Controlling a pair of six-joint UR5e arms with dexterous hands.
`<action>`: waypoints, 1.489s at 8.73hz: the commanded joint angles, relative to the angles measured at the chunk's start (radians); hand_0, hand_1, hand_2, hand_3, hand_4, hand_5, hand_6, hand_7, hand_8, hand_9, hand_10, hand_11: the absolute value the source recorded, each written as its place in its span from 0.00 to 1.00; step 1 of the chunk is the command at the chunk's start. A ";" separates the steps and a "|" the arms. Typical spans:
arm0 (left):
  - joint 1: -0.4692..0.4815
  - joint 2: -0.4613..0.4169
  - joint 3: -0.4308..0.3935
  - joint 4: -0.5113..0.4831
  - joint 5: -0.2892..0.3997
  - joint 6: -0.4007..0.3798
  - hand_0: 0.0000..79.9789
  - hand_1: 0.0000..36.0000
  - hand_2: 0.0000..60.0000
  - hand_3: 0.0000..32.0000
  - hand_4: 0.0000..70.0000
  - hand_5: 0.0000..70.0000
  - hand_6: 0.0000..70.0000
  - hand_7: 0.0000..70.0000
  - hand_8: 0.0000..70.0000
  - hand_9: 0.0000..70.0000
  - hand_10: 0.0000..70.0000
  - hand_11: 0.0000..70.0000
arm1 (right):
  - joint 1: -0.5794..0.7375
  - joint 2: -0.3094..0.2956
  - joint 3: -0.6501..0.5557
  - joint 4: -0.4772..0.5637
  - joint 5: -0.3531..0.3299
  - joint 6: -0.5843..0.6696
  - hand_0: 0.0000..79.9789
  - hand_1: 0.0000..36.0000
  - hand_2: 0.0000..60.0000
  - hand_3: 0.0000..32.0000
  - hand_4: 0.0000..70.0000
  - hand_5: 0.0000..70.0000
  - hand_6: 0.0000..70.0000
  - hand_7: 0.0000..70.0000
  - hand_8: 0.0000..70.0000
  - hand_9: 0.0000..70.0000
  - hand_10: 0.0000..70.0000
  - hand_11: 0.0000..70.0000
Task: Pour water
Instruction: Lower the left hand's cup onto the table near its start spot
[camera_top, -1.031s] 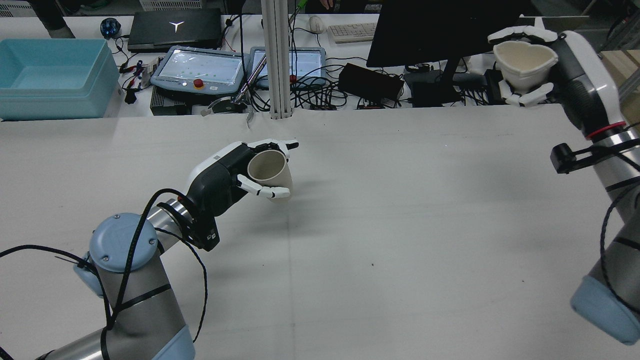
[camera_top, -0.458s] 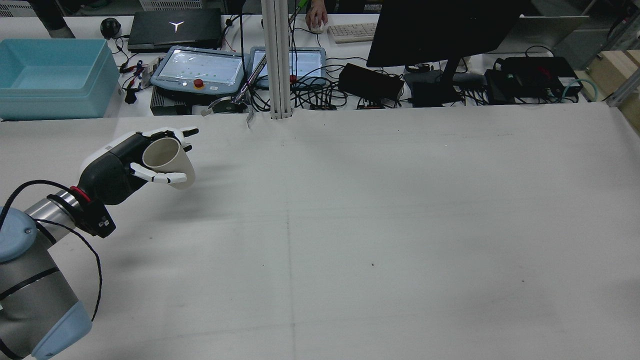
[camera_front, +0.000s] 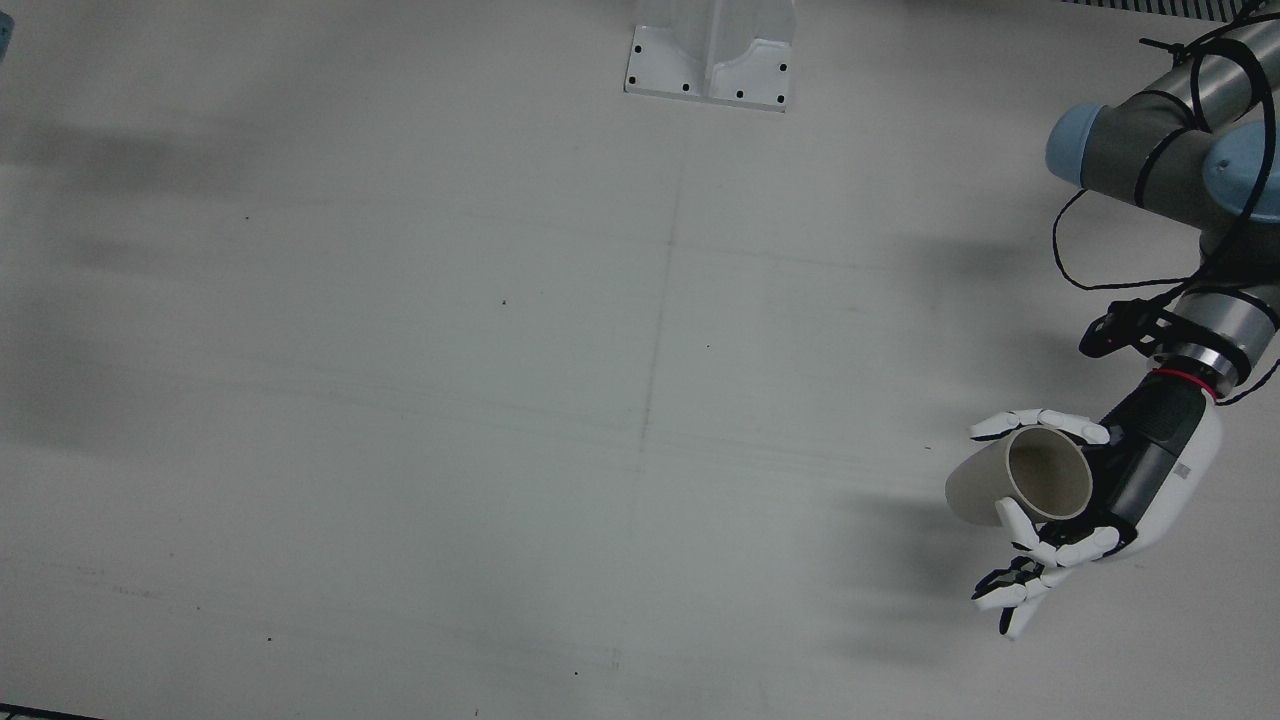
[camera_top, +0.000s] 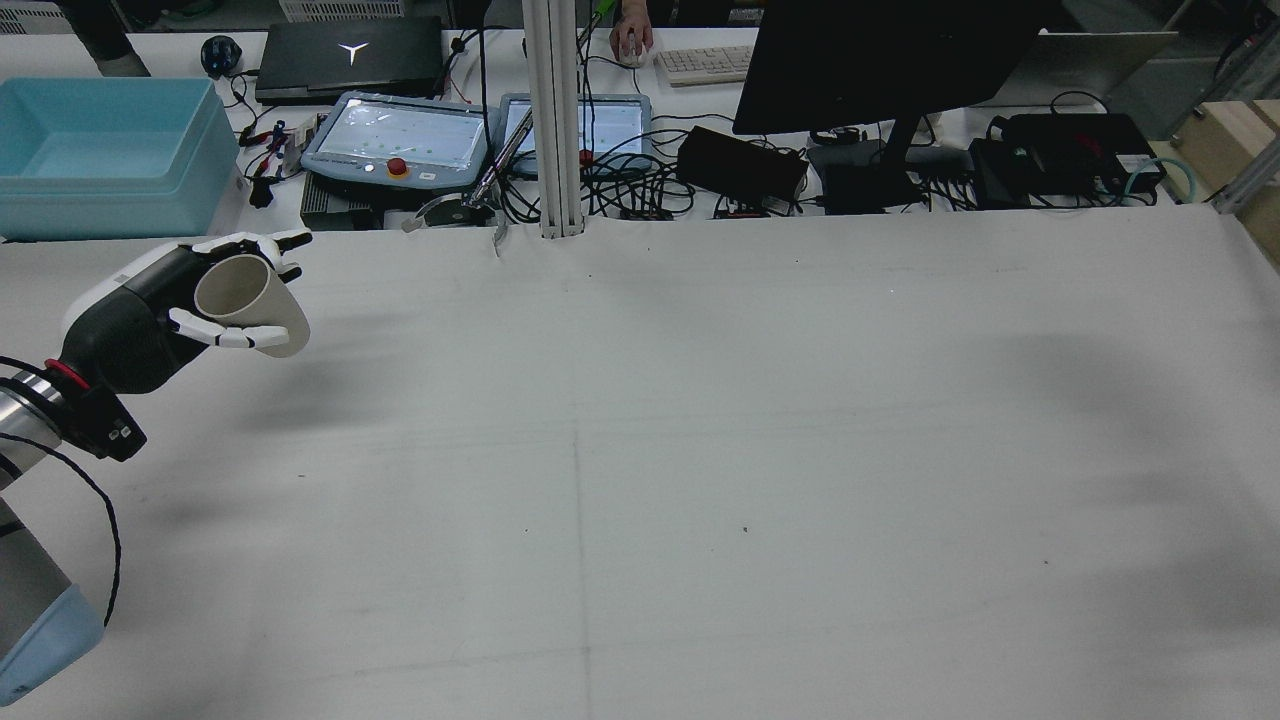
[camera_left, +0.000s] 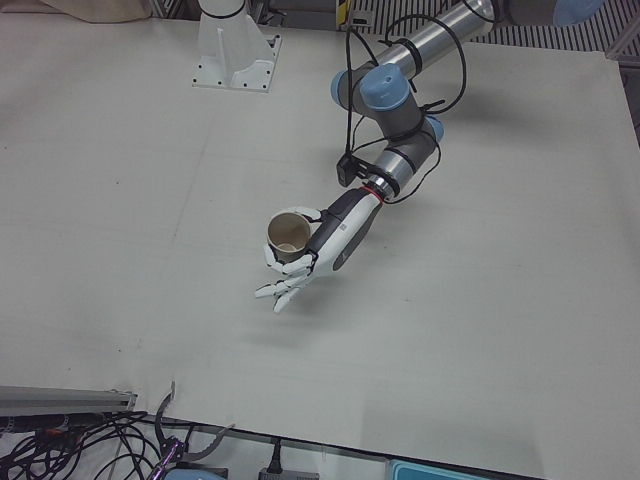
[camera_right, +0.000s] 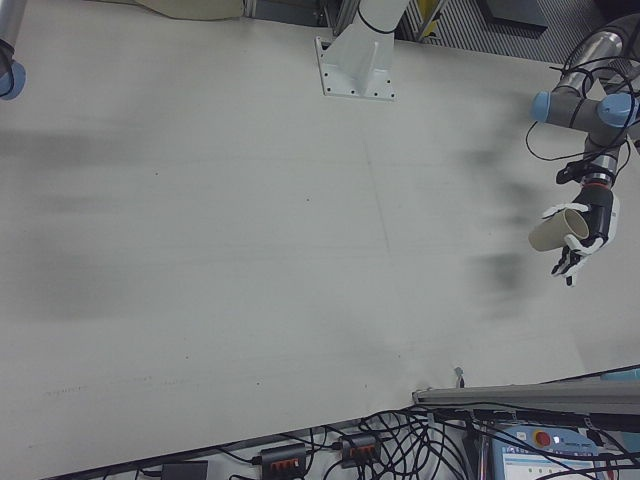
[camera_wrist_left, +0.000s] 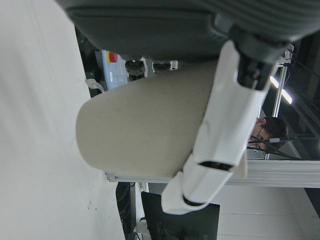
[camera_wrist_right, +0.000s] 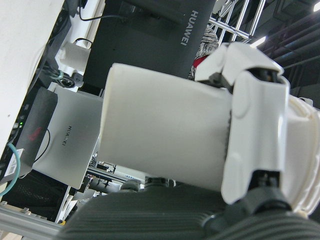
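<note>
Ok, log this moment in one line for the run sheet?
left robot hand: shut on beige paper cup, upright, above white table | right robot hand: shut on white cup, off table

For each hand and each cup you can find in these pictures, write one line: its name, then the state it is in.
left hand: shut on the beige cup, above the table.
beige cup: held, upright, nothing visible inside.
right hand: shut on the white cup; seen only by its own camera.
white cup: held; contents hidden.

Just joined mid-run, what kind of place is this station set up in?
Likely a robotics lab: a white work table backed by teach pendants, a monitor and tangled cables, with the left hand holding a cup.
</note>
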 joint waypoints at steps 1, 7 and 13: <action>0.005 0.041 0.157 -0.164 0.001 0.060 1.00 1.00 1.00 0.00 0.71 1.00 0.24 0.20 0.08 0.05 0.11 0.23 | -0.067 0.133 -0.273 0.127 0.044 -0.061 0.83 1.00 1.00 0.00 0.61 0.32 0.90 1.00 0.87 1.00 0.00 0.00; 0.007 0.133 0.289 -0.327 0.001 0.136 1.00 1.00 1.00 0.00 0.70 1.00 0.25 0.20 0.09 0.06 0.12 0.23 | -0.303 0.141 -0.277 0.122 0.307 -0.073 0.86 1.00 1.00 0.00 0.64 0.32 0.91 1.00 0.85 1.00 0.00 0.00; 0.010 0.154 0.380 -0.443 -0.002 0.168 1.00 0.73 0.00 0.00 0.55 0.00 0.16 0.11 0.03 0.00 0.01 0.05 | -0.341 0.127 -0.278 0.121 0.301 -0.099 0.96 0.88 0.37 0.00 0.39 0.22 0.61 0.72 0.50 0.64 0.00 0.00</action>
